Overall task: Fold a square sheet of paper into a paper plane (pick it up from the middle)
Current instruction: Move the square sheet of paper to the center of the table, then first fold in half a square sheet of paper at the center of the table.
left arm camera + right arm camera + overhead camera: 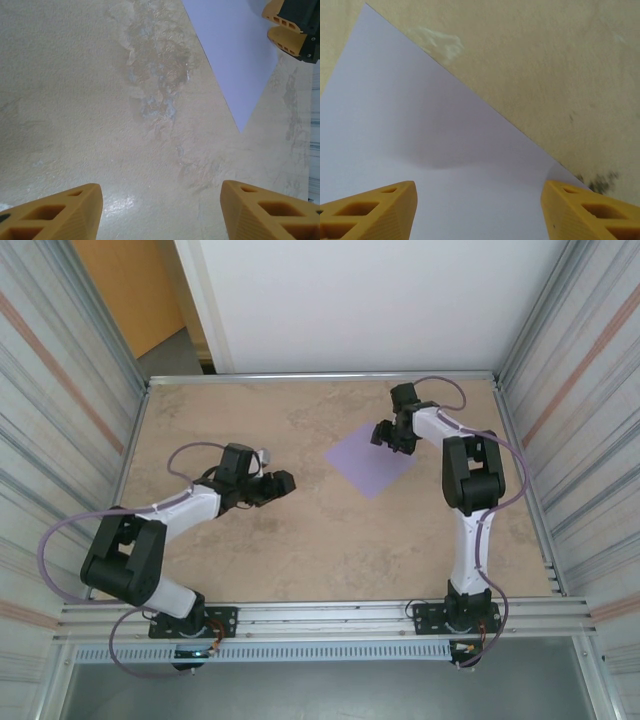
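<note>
Lavender square sheet of paper [368,464], plain, unmarked, unfolded.

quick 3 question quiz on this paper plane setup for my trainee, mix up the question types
1. True or false: the square sheet of paper is already folded into a plane.
2. Which claw is over the sheet? A) left B) right
3. Fill in: the left claw is open above bare ____.
Key: 1 false, it lies unfolded. 2 B, the right claw, also open. 3 table.
</note>
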Motion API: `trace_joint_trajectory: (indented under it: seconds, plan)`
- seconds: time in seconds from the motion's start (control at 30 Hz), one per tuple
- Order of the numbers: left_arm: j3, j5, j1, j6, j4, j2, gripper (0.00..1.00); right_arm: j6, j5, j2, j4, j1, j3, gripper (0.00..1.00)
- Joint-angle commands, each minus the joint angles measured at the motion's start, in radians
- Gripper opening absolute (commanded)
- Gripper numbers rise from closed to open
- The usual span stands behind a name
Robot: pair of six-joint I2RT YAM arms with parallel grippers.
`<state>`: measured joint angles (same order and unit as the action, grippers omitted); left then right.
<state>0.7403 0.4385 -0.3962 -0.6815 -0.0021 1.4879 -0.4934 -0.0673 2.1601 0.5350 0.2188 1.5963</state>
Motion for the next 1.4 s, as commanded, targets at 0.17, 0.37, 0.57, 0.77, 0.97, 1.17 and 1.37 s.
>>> trace_joint_trajectory:
  seconds: [0.17, 0.37, 0.57, 0.77, 0.97, 1.17, 1.37]
  plan:
    - [0.010, -0.007, -0.039, -0.075, 0.051, 0.018, 0.56, -0.341, 0.087, -0.178, -0.019, 0.082, -0.321, 0.66]
    - [-0.014, -0.040, -0.093, -0.145, 0.086, 0.022, 0.46, -0.639, 0.138, -0.280, -0.051, 0.253, -0.480, 0.66]
    - [-0.014, -0.104, -0.194, -0.226, 0.099, 0.041, 0.38, -0.819, 0.074, -0.335, -0.116, 0.378, -0.550, 0.61]
    - [-0.003, -0.154, -0.254, -0.277, 0.100, 0.083, 0.32, -0.485, -0.013, -0.410, -0.183, 0.340, -0.493, 0.59]
    - [0.047, -0.156, -0.254, -0.260, 0.067, 0.139, 0.27, -0.253, -0.263, -0.288, -0.165, 0.230, -0.413, 0.46]
    - [0.084, -0.200, -0.254, -0.241, 0.006, 0.162, 0.24, -0.143, -0.278, -0.216, -0.101, 0.203, -0.334, 0.32]
    - [0.084, -0.256, -0.253, -0.237, -0.042, 0.167, 0.22, -0.109, -0.269, -0.183, -0.068, 0.202, -0.317, 0.30]
